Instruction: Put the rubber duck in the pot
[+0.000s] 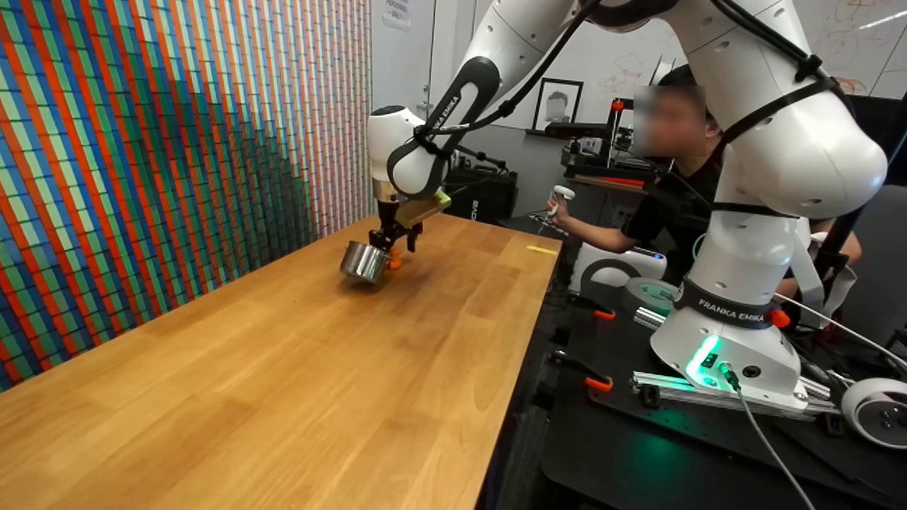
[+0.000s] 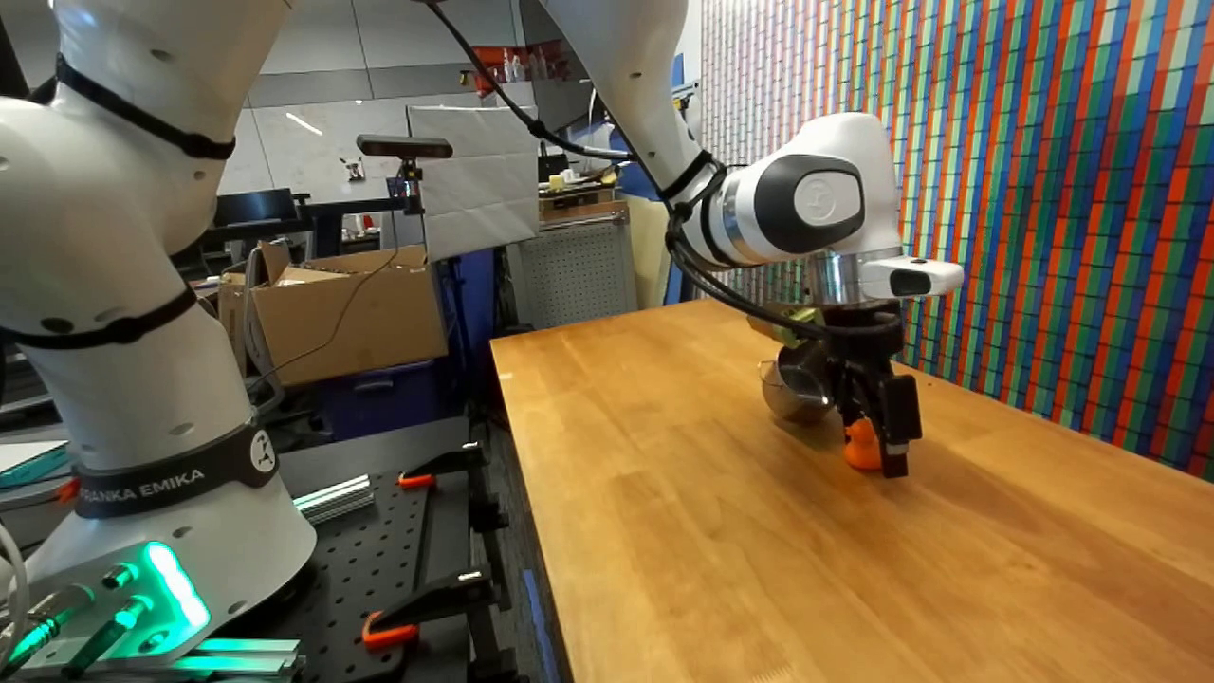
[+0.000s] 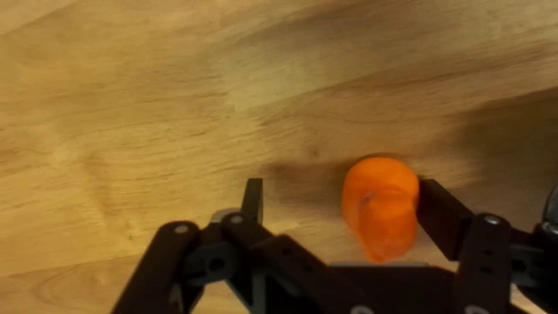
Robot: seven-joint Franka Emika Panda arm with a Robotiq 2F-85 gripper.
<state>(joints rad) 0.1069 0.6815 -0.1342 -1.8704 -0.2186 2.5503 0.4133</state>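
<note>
The end effector [image 3: 342, 200] is hovering low over the desk [image 2: 645, 531], fingers [image 3: 253, 198] standing wide apart; the rubber duck [image 3: 383, 209] is resting on the desk between them, sitting right up against the finger at the right of the wrist view and leaving a clear gap to the opposite one. The pot [image 1: 364, 263] is leaning at an angle just outside the end effector, next to the finger nearer the rubber duck; can't tell if it's touching the desk. A person [image 1: 669, 212] is holding a white controller [image 1: 564, 192] well apart from the end effector.
</note>
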